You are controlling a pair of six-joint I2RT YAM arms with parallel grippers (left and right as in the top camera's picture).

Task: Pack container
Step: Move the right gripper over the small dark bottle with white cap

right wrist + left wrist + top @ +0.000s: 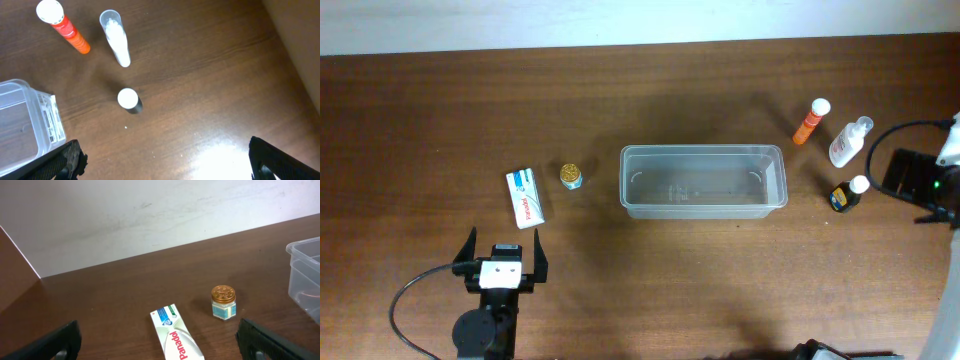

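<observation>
The container [703,182] is set upright and empty at the middle of the counter [420,120]. On its left side a small gold-lidded jar [570,176] and a white box [524,198] are seen, apart from each other. On its right side are three more things: an orange tube [810,121], a white spray bottle [848,141] and a dark bottle [846,193] with a white cap. The left hand [505,242] is held open and empty near the box. The right hand [170,167] is likewise spread wide and empty, near the dark bottle.
</observation>
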